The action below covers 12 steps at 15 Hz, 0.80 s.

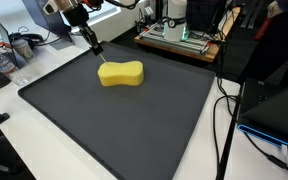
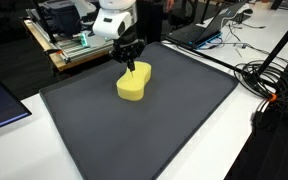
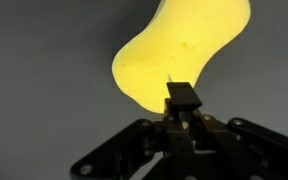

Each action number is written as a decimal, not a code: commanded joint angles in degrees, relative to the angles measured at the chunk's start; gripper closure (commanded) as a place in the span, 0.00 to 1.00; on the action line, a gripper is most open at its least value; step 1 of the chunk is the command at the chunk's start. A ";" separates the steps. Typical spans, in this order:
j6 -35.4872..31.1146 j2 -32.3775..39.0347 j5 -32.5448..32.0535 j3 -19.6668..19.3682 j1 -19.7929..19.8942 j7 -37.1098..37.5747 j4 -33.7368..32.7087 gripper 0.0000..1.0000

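A yellow, peanut-shaped sponge [image 1: 121,73] lies on the black mat [image 1: 114,120], toward its far side; it also shows as the sponge [image 2: 133,83] and the sponge [image 3: 174,50]. My gripper [image 1: 84,30] hangs over the sponge's end, shut on a slender pale stick [image 1: 93,43] that slants down from the jaws. In the wrist view the gripper [image 3: 182,108] has its jaws together around the stick [image 3: 182,95], whose tip is over the sponge's top. Whether the tip touches the sponge I cannot tell. The gripper [image 2: 131,52] stands just above the sponge.
Behind the mat stands a wooden-framed machine [image 1: 179,30], also seen as the machine [image 2: 69,40]. Cables [image 2: 269,80] trail along one side of the mat, with a laptop [image 2: 199,30] beyond. Headphones and clutter [image 1: 19,45] sit off another corner.
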<state>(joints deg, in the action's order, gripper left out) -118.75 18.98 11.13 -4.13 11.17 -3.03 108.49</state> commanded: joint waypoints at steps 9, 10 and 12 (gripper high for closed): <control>-11.57 -4.67 17.05 -2.54 6.50 -6.28 12.70 0.97; -12.36 -5.35 18.68 -2.74 7.03 -7.13 14.01 0.97; -14.18 -6.85 21.76 -3.46 7.96 -8.18 16.90 0.97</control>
<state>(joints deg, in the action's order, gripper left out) -130.11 16.34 28.01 -6.99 17.70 -8.43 119.51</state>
